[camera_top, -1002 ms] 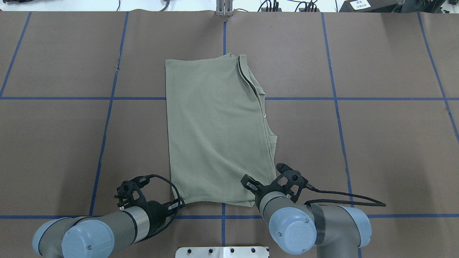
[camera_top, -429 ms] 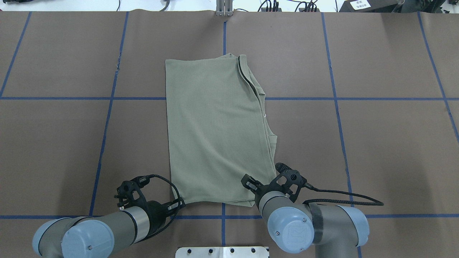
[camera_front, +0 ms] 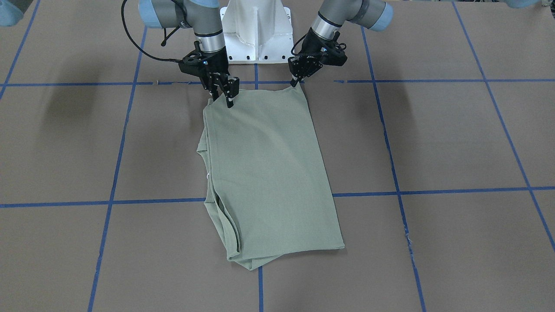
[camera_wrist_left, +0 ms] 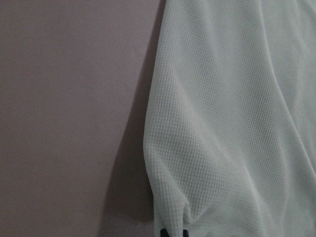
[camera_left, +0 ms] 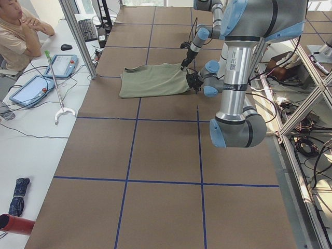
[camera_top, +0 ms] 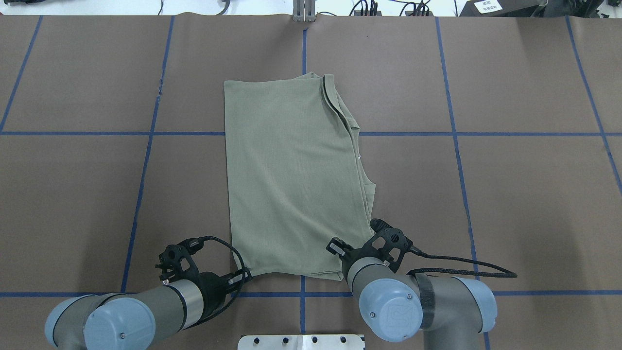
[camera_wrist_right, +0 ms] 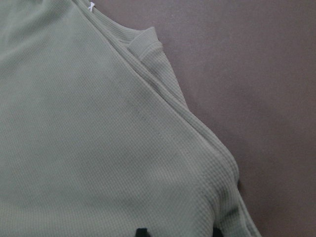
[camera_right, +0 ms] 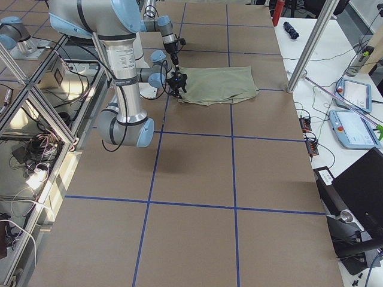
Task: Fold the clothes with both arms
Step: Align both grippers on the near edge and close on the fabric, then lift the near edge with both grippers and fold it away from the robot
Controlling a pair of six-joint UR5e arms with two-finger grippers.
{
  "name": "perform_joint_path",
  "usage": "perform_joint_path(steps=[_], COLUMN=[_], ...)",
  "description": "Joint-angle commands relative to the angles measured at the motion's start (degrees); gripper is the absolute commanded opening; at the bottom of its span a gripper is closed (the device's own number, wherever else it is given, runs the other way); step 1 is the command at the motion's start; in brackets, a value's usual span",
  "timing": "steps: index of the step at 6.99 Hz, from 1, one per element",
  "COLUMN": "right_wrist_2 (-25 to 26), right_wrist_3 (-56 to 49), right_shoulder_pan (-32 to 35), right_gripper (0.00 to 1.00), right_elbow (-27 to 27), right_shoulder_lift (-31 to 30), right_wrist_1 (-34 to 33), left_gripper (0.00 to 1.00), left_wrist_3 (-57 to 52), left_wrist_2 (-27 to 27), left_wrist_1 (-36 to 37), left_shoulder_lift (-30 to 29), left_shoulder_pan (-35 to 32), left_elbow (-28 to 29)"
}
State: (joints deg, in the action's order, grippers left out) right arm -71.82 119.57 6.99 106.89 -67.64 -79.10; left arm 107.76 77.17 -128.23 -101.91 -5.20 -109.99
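Fingertips [camera_wrist_left: 164, 233] of left claw [camera_front: 297, 83] show only as slivers pinching shirt [camera_top: 291, 170] corner.

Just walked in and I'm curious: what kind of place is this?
Most likely a robotics research lab, not a laundry. A left arm and a right arm work on one green shirt on a table gridded with blue tape, while a seated person sits beside control tablets.

robotics lab, tape-gridded table [camera_left: 166, 150], teach pendants [camera_left: 66, 65], aluminium frame post [camera_left: 78, 36], loose cables [camera_left: 306, 145], seated operator [camera_left: 18, 31]
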Motion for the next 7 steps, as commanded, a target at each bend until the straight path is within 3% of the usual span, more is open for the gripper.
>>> perform_joint_path(steps=[1, 3, 4, 5, 6, 7], right_wrist_2=[0.0, -0.2, -0.8, -1.6, -2.8, -3.7], right_wrist_3=[0.4, 0.1, 0.0, 0.4, 0.7, 0.7], right_shoulder_pan=[0.5, 1.8, 1.8, 0.9, -0.9, -1.2], right_gripper=[0.0, 0.0, 0.0, 0.0, 0.0, 0.0], right_elbow=[-0.1, 3.2, 10.8, 20.7, 29.0, 33.0], right_shoulder_lift=[0.3, 0.4, 0.5, 0.4, 0.5, 2.2], right_wrist_1=[0.0, -0.4, -7.4, -16.3, -24.4, -28.6], left_gripper=[0.0, 0.0, 0.0, 0.0, 0.0, 0.0], left_wrist_3=[0.0, -2.3, -7.1, -7.7, -7.7, -7.7], left_wrist_2=[0.0, 0.9, 3.3, 6.1, 9.1, 11.1], left_wrist_1=[0.0, 0.3, 0.9, 5.9, 15.5, 24.3], left_shoulder_lift=[0.0, 0.5, 2.7, 5.2, 5.6, 4.4], left_shoulder_pan=[-0.1, -0.8, -1.3, -1.4, -1.5, -1.5], left_elbow=[-0.2, -2.9, -8.0, -16.4, -27.5, -35.6])
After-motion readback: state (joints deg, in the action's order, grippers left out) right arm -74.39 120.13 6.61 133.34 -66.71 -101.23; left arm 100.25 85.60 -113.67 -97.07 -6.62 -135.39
